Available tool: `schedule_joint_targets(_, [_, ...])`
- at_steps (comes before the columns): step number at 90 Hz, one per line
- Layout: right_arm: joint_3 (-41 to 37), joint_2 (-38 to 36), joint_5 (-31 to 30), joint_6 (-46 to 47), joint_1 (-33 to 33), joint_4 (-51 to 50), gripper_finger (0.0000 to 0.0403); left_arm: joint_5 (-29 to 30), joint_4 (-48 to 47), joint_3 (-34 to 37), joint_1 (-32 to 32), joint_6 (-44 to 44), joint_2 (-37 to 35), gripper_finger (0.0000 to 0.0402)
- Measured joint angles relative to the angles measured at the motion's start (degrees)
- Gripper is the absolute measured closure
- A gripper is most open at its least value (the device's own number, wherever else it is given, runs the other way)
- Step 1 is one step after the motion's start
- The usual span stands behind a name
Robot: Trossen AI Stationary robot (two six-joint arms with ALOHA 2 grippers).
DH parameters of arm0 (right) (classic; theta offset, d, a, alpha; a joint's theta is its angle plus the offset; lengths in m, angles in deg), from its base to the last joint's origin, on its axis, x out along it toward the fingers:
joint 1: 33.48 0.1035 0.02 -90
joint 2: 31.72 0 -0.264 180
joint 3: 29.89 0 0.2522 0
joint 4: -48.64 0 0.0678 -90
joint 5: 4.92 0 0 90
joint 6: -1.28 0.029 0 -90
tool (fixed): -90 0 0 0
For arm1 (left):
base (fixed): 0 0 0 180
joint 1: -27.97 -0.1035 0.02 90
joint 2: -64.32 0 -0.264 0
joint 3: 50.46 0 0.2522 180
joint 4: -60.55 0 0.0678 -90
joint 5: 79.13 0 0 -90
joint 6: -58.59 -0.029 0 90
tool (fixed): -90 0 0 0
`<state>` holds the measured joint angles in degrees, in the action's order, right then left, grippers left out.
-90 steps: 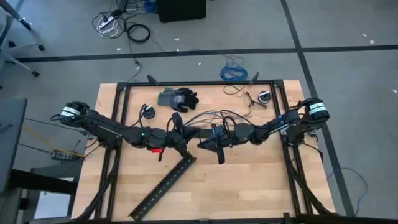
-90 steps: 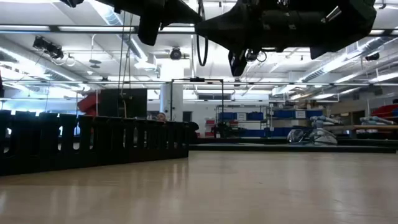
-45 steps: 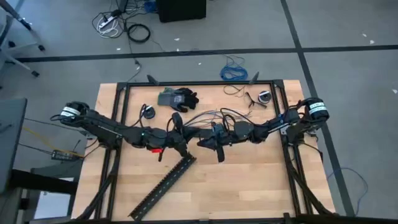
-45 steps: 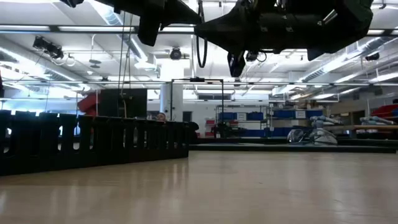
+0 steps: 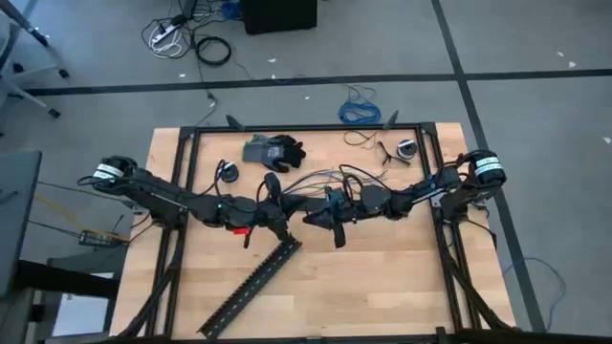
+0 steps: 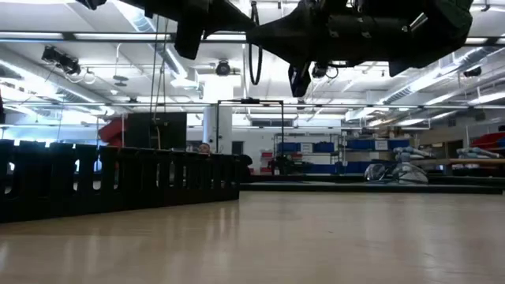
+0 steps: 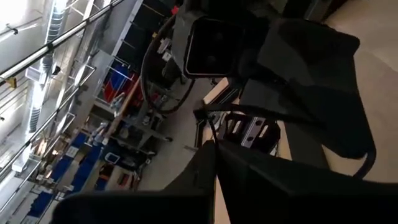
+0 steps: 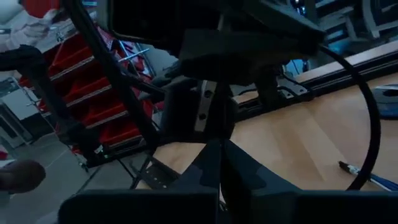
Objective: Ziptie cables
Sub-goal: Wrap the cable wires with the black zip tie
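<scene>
Cables [image 5: 320, 180], a handful of thin floppy wires in dark, grey and pale tones, arc in loose loops over the middle of the light wooden table [image 5: 382, 287], between the two arms and just behind the point where they meet. In the high view we see the bundle lifted off the surface, not lying flat; we judge that it is held up there so that a tie can be passed round it.

The left gripper [image 5: 277, 222] reaches in from the left side and the right gripper [image 5: 320, 218] from the right, and the two stand tip to tip at the table's centre, just in front of the wire loops. In both wrist views each arm's dark fingers appear pressed close together, with only a thin slit between them. A thin dark strand [image 7: 208, 124] runs across just beyond the left fingers; we cannot tell whether it is pinched, or whether it is a wire or a tie.

A long black perforated strip [image 5: 251, 290] lies diagonally on the table in front of the grippers, apart from the wires. A dark work glove [image 5: 273, 150] rests near the far edge, well behind the bundle.
</scene>
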<state>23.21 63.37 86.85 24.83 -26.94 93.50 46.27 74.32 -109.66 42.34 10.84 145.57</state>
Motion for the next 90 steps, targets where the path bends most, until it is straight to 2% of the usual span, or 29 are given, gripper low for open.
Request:
schedule_joint_targets(38, [-0.01,0.00,-0.03,2.52,0.11,0.16,0.0403,0.04,-0.10,0.00,0.00,-0.28,0.02,0.0401])
schedule_joint_targets(90, [0.00,0.00,0.03,3.39,-0.66,0.77,0.0403,0.15,0.50,0.00,0.00,-0.32,5.03,0.0401])
